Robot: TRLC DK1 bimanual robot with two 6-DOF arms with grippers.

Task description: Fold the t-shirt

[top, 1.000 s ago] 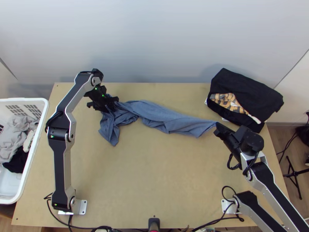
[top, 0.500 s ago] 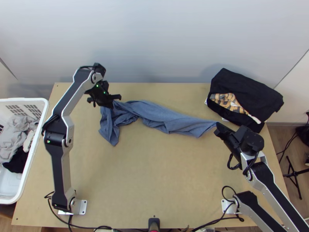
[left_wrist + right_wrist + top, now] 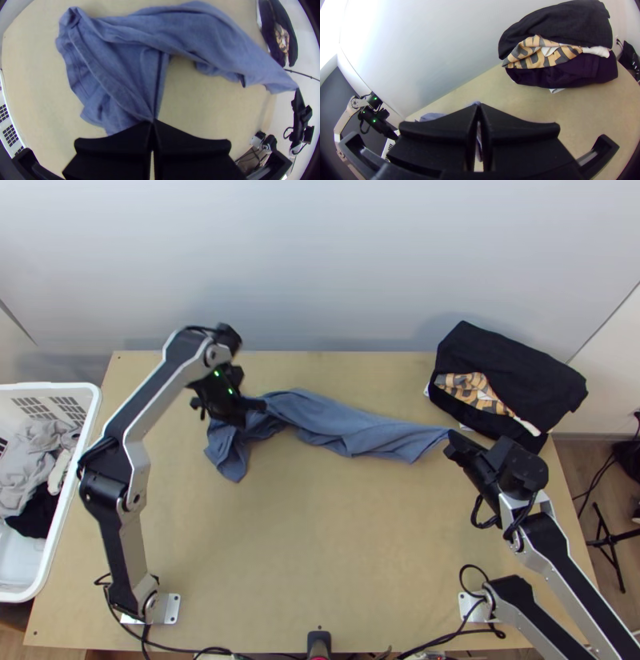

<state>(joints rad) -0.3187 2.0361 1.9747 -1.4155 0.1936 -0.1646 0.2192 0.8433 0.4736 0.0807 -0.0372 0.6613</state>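
Over the tabletop (image 3: 336, 540)'s far left, the left pincer (image 3: 242, 414) nips the blue t-shirt (image 3: 336, 426) where it bunches; the right pincer (image 3: 450, 442) grips its other end. Between them the cloth runs in a loose, rumpled strip. Farther out sit folded clothes (image 3: 520, 368) at far right, a white basket (image 3: 90, 420) at left.

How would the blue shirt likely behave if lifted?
Probably floppy: the blue shirt lies in soft, twisted folds. It seems light, likely thin cloth, as it draws to a narrow point at the right pincer. It should not roll, being limp.
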